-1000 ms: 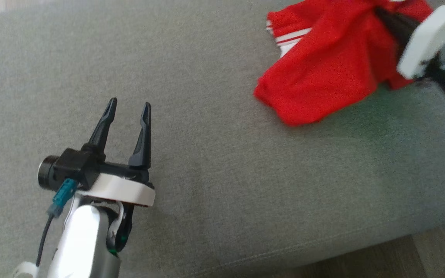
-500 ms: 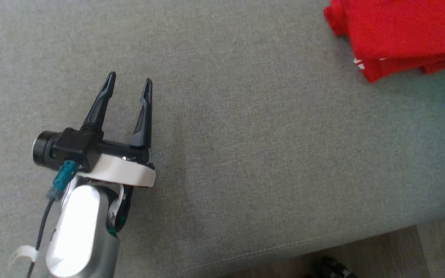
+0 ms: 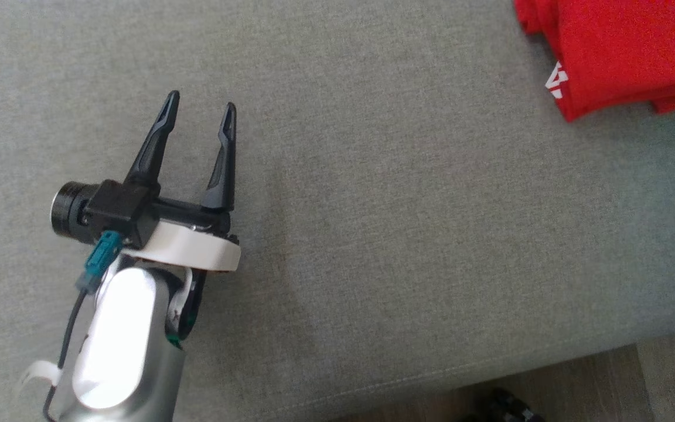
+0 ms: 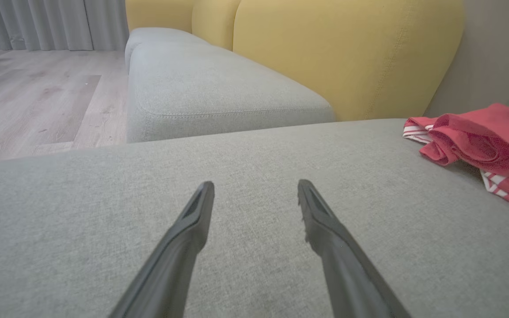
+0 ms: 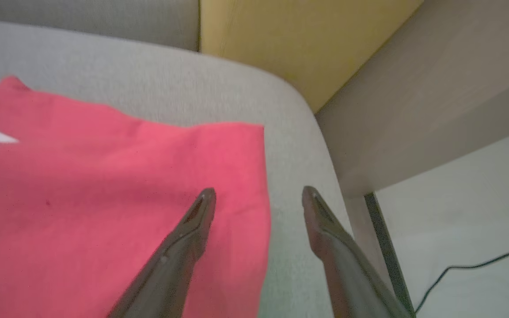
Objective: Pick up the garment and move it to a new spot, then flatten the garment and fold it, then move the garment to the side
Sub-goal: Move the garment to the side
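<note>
The red garment [image 3: 624, 53] with white trim lies bunched on the grey sofa seat [image 3: 402, 234], at the head view's top right. In the left wrist view the garment [image 4: 480, 141] rests far to the right. My left gripper [image 3: 201, 101] hovers open over bare seat at the lower left, well apart from the cloth, with nothing between its fingers [image 4: 255, 185]. My right gripper [image 5: 259, 191] stands open just above the garment's [image 5: 104, 198] right edge, holding nothing; its left finger is over red cloth, its right finger over grey seat.
Yellow back cushions [image 4: 325, 53] rise behind the seat, and a second grey seat section [image 4: 219, 92] extends away. The seat's front edge drops to wooden floor [image 3: 607, 387]. Past the sofa's rounded corner a thin dark cable [image 5: 471, 267] lies on pale floor.
My right gripper has opened and let go of the garment, which now lies on the seat. The right arm has moved the garment further right and has left the head view.
</note>
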Tool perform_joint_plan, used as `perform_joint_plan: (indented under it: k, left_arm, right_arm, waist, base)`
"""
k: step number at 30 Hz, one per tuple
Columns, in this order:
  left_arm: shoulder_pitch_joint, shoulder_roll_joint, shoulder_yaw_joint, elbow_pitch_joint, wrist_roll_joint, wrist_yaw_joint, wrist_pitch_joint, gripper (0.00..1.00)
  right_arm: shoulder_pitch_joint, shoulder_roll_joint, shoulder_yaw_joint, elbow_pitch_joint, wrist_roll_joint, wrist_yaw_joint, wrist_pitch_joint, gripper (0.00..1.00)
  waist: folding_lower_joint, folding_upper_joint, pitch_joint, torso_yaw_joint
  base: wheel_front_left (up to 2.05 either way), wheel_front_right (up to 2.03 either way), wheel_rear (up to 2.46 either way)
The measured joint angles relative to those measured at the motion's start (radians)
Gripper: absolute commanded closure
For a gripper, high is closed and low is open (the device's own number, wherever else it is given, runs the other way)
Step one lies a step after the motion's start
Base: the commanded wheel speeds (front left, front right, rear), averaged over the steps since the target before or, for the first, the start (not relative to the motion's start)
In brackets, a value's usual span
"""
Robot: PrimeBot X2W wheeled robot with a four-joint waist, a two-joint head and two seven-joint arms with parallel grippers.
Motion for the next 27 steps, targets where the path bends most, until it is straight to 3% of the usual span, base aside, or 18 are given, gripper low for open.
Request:
perform_joint_plan:
  k: [5,9,14,18,21,27]
  left_arm:
    - [0.011,-0.001,0.017,-0.002,-0.026,0.004,0.000,0.00]
    - [0.046,-0.002,0.031,-0.011,-0.045,0.008,0.000,0.00]
    - [0.116,-0.003,0.070,-0.019,-0.067,0.012,0.000,0.00]
    - [0.158,-0.004,0.105,-0.030,-0.085,0.014,0.000,0.00]
    - [0.192,-0.003,0.135,-0.031,-0.092,0.016,0.000,0.00]
    - [0.269,-0.004,0.184,-0.031,-0.137,0.018,0.000,0.00]
  right_arm:
    - [-0.003,0.008,-0.035,0.019,-0.047,0.000,-0.208,0.00]
    - [0.003,0.030,-0.064,0.005,-0.048,0.000,-0.313,0.00]
    - [0.080,0.042,-0.086,-0.120,-0.044,0.000,-0.351,0.00]
    - [0.221,0.037,-0.123,-0.322,-0.045,0.000,-0.352,0.00]
    - [0.350,0.034,-0.195,-0.464,-0.050,0.000,-0.353,0.00]
    - [0.618,0.067,-0.349,-0.617,-0.094,0.000,-0.353,0.00]
  waist:
    - [0.0000,0.0000,-0.060,0.009]
    - [0.0000,0.0000,-0.129,0.019]
    - [-0.0001,0.0000,-0.227,0.035]
    - [-0.0001,0.0000,-0.307,0.051]
    - [-0.0001,0.0000,-0.365,0.065]
    - [-0.0002,0.0001,-0.457,0.085]
  base:
    - [0.00,0.00,0.00]
    - [0.00,0.00,0.00]
    - [0.00,0.00,0.00]
    - [0.00,0.00,0.00]
    - [0.00,0.00,0.00]
    - [0.00,0.00,0.00]
